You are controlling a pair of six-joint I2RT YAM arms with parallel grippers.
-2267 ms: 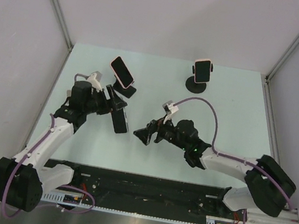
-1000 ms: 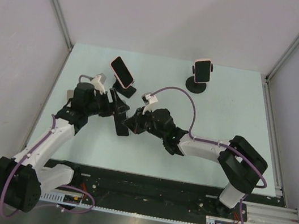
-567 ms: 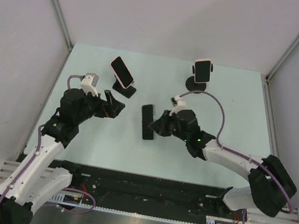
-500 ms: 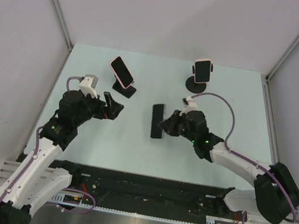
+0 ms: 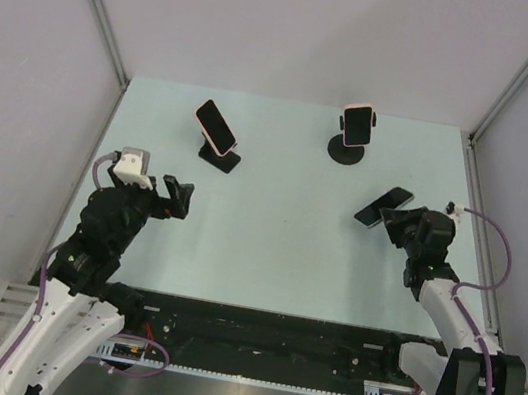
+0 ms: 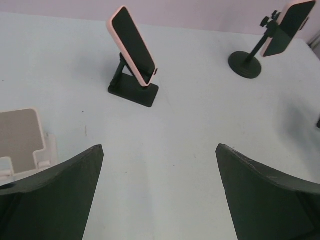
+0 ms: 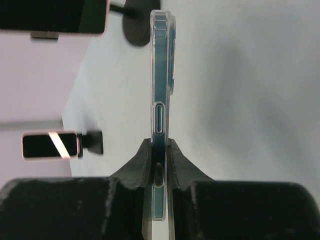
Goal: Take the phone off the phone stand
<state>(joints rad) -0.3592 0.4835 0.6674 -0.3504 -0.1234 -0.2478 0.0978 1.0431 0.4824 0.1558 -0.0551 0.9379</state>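
My right gripper [image 5: 397,220] is shut on a dark phone [image 5: 384,207] in a clear case, held off the table at the right. In the right wrist view the phone [image 7: 160,75] stands edge-on, pinched between both fingers [image 7: 142,160]. My left gripper [image 5: 181,196] is open and empty at the left; its fingers [image 6: 55,190] stand wide apart over bare table. A white empty phone stand [image 6: 20,137] lies just left of it.
A pink-cased phone [image 5: 215,126] leans on a black stand [image 5: 221,159] at the back left. Another pink-cased phone [image 5: 357,125] sits on a round-based stand [image 5: 346,151] at the back middle. Grey walls enclose the table [image 5: 269,229] on three sides.
The left gripper let go of the dark phone, opened wide and drew back to the left. The right gripper took the phone and carried it from mid-table to the right.
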